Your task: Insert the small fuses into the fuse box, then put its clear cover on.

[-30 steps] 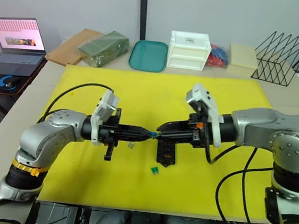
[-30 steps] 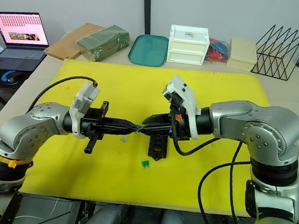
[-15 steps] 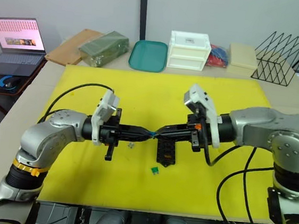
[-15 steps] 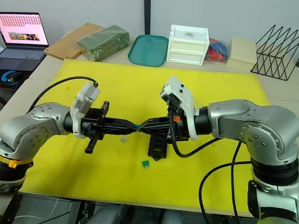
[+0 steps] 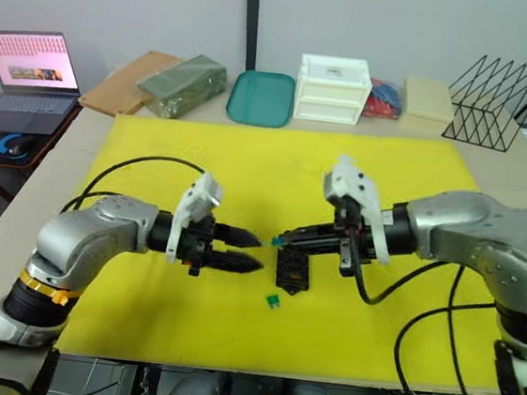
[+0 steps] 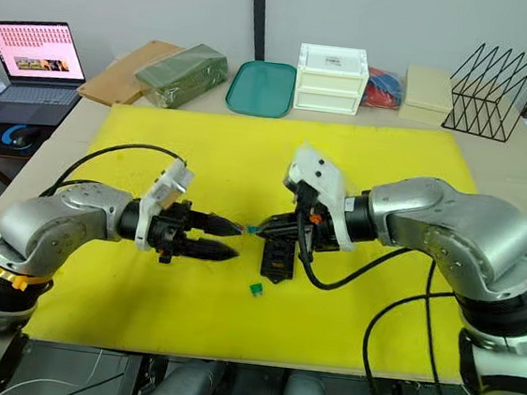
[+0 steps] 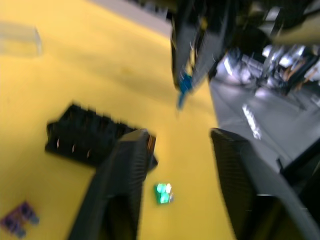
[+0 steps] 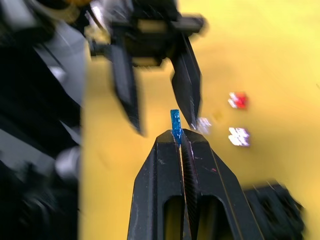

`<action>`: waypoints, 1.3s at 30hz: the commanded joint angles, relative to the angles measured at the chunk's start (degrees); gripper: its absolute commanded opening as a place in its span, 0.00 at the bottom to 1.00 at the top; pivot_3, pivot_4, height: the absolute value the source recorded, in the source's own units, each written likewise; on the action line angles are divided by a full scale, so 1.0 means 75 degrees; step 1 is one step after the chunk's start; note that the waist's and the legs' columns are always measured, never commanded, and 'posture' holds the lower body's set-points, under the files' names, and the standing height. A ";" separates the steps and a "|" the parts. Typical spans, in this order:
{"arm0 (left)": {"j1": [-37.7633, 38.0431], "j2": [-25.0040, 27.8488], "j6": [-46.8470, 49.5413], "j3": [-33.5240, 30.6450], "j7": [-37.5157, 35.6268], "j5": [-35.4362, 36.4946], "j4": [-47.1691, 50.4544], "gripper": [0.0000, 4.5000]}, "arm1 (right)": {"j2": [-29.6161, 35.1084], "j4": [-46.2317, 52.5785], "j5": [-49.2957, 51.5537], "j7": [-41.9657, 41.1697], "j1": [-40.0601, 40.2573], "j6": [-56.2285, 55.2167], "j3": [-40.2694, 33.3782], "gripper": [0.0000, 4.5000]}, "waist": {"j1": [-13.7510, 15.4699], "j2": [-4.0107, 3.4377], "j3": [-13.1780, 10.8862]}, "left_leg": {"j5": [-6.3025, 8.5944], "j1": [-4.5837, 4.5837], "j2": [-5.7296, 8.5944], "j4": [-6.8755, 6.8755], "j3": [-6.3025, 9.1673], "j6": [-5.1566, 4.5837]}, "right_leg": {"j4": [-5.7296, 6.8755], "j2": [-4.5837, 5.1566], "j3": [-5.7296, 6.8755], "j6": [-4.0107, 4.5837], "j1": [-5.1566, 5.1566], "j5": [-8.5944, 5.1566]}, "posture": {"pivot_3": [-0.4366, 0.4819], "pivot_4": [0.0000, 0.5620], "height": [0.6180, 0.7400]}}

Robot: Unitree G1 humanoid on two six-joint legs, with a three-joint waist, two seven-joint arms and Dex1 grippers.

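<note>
Teal fuse (image 8: 174, 121) in R claw (image 8: 178, 136), prob.

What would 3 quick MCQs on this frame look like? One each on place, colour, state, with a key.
1. Where is the green fuse?
A. on the yellow mat, nearer the robot than the fuse box
B. in the green tray
C. on the laptop

2. What colour is the fuse in the right pincer?
A. yellow
B. teal-blue
C. red

3. What state is the left pincer in?
A. shut on a fuse
B. shut on the cover
C. open, holding nothing

Key: 1 A, it lies loose on the mat just in front of the black box. 2 B, the teal fuse sticks out between the shut tips. 3 C, its fingers stand apart with only a gap between them.
</note>
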State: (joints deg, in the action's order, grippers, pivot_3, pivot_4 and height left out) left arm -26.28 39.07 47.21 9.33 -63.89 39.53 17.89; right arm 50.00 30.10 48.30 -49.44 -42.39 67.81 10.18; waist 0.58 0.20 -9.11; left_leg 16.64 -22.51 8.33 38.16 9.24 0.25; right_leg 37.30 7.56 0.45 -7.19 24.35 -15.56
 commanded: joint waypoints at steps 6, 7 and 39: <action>0.0144 -0.0379 -0.1889 0.0983 -0.0228 -0.1638 -0.0996 0.99 | 0.0654 -0.0124 -0.1985 -0.1060 0.0576 -0.2124 0.1050 0.00 | 0.0011 0.0002 -0.0001 | 0.0000 -0.0001 -0.0001 0.0001 -0.0001 0.0000 | -0.0001 0.0000 0.0000 0.0000 0.0001 0.0000 | 0.48 0.27 1.00; 0.0134 -0.0446 -0.1952 0.0972 -0.0221 -0.1677 -0.1045 0.99 | 0.0652 -0.0151 -0.2113 -0.1112 0.0606 -0.2229 0.1084 0.00 | 0.0012 0.0002 -0.0001 | 0.0000 -0.0001 -0.0001 0.0001 -0.0001 0.0000 | -0.0001 0.0000 0.0000 0.0000 0.0001 0.0000 | 0.48 0.27 1.00; 0.0130 -0.0854 -0.2467 0.0949 -0.0254 -0.2232 -0.1238 0.99 | 0.0352 -0.0324 -0.2924 -0.1592 0.1015 -0.2566 0.0921 0.00 | 0.0016 0.0003 -0.0002 | 0.0000 -0.0002 0.0000 0.0002 0.0002 0.0000 | -0.0002 0.0000 0.0000 0.0000 0.0000 0.0000 | 0.48 0.27 1.00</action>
State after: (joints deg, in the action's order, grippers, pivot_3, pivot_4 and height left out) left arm -25.02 32.58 29.58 17.22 -65.40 22.95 7.82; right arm 52.87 25.68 25.85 -61.13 -34.57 48.53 19.21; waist 0.70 0.22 -9.13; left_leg 16.64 -22.52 8.33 38.17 9.25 0.25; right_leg 37.29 7.56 0.45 -7.19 24.36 -15.55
